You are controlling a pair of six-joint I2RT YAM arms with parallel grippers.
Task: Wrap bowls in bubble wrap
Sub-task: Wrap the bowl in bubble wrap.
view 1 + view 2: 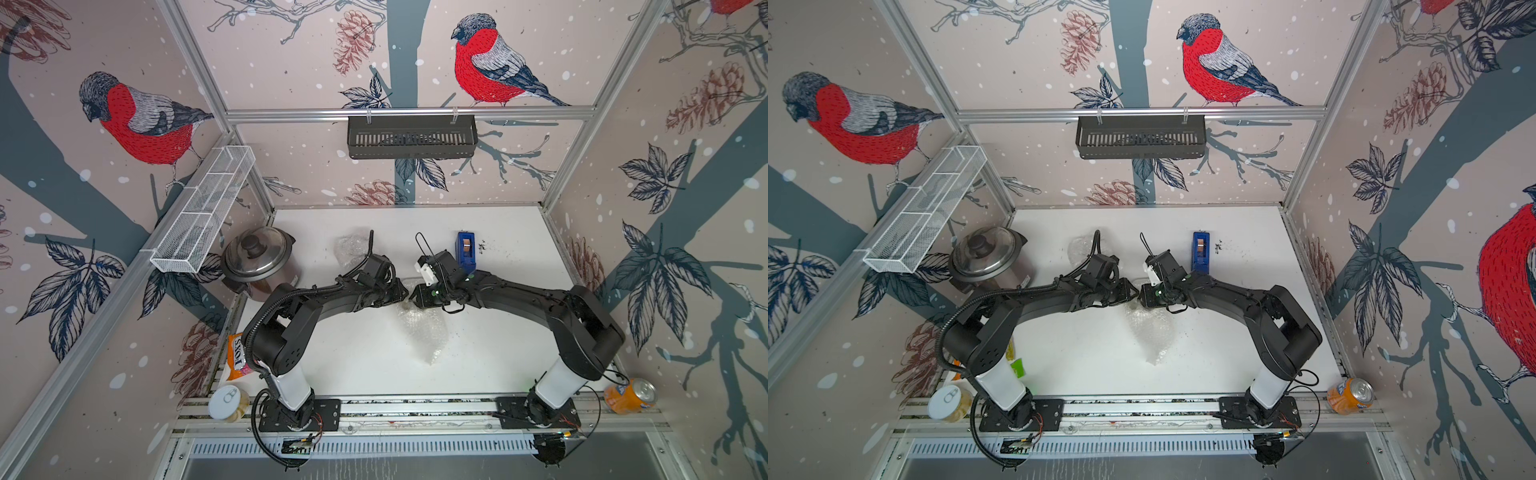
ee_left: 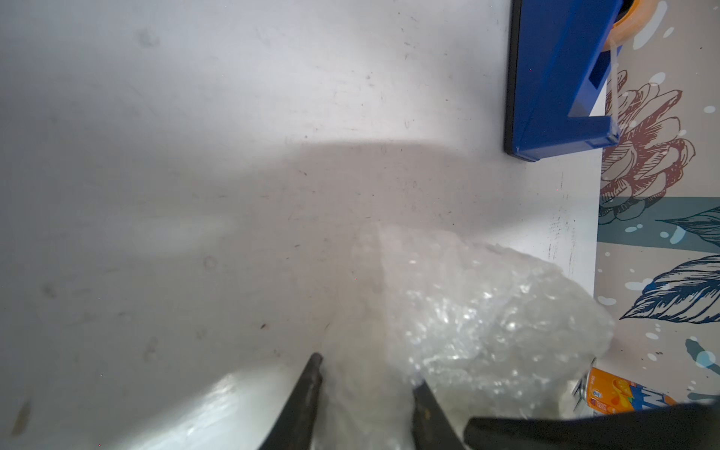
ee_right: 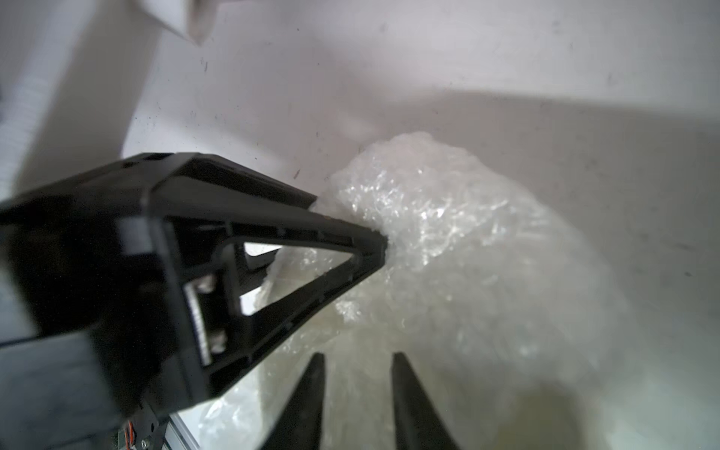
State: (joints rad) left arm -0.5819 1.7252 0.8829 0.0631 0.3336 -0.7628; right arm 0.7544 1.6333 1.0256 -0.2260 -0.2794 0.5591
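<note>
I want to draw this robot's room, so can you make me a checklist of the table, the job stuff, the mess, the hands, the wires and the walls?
Surface: white table, scuffed; dark specks beside the tape dispenser.
Job's things: bubble wrap bundle mid-table; second bundle at the back; no bare bowl seen.
Clutter: steel cooker, blue tape dispenser, snack packet, tin, orange can.
Hands: left hand is closing on the mid-table bundle; right hand open over it.
Cables: black hose along the left arm; thin wires at the right base.
Surroundings: bird wallpaper, black basket, white wire basket.
</note>
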